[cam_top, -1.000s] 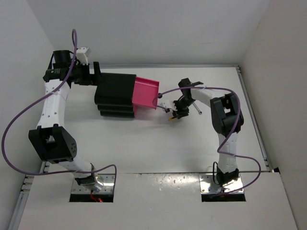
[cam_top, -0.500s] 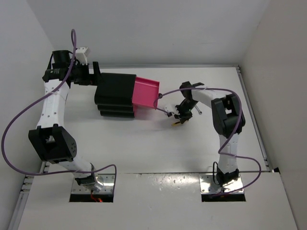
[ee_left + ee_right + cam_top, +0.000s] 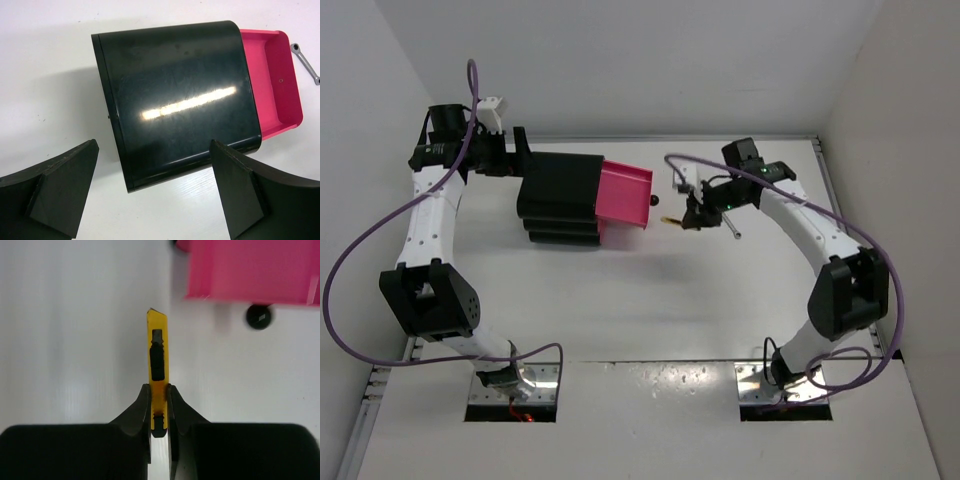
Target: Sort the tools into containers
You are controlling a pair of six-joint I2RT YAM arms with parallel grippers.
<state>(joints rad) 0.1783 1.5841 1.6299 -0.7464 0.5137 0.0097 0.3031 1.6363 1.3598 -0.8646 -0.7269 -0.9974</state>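
My right gripper [image 3: 159, 405] is shut on the slim yellow-and-black tool [image 3: 157, 357] and holds it above the table, just right of the open magenta drawer [image 3: 623, 196]; in the top view the gripper [image 3: 688, 218] carries the tool [image 3: 676, 221] near the drawer's black knob [image 3: 654, 200]. The drawer [image 3: 252, 270] and knob [image 3: 259, 316] show at the upper right of the right wrist view. The black cabinet [image 3: 560, 197] has its top drawer pulled out and empty [image 3: 272, 80]. My left gripper [image 3: 155, 200] is open at the cabinet's left end, holding nothing. A thin silver rod [image 3: 731, 230] lies right of my right gripper.
A silver wrench-like tool [image 3: 306, 61] lies past the drawer in the left wrist view. The back wall runs close behind the cabinet. The table's right edge rail [image 3: 840, 230] is beyond the right arm. Purple cables loop over both arms.
My right arm has swung up and back, lifting the yellow-and-black tool off the table and toward the drawer's level. The left arm and cabinet have not moved.
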